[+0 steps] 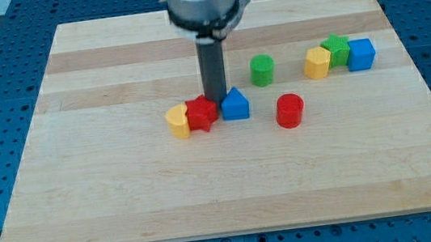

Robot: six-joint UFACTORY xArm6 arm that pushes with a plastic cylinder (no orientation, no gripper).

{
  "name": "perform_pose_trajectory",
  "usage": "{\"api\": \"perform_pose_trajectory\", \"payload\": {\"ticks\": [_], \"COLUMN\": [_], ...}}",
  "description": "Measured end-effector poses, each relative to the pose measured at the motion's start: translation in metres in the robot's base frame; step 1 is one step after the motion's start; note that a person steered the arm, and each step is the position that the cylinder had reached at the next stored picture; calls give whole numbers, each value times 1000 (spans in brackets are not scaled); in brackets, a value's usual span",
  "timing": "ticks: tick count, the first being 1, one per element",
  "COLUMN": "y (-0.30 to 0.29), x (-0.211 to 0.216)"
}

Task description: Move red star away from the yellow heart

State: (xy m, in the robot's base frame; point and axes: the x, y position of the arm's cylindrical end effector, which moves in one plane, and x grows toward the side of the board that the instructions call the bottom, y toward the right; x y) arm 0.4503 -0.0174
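Note:
The red star (201, 114) lies near the board's middle, touching the yellow heart (176, 121) on its left. A blue block with a pointed top (235, 104) sits close on the star's right. My tip (215, 99) stands just behind the red star, at its upper right edge, between the star and the blue block. The rod rises straight up to the arm's grey end at the view's top.
A red cylinder (289, 110) lies right of the blue block, a green cylinder (262, 70) above it. At the right top a yellow block (317, 62), a green star (337, 48) and a blue cube (361, 53) cluster together. The wooden board (127, 204) ends in blue pegboard.

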Motion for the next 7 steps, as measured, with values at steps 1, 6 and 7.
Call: {"api": "perform_pose_trajectory", "payload": {"ticks": [1, 6, 7], "y": [-3, -99, -117], "x": [19, -8, 0]}}
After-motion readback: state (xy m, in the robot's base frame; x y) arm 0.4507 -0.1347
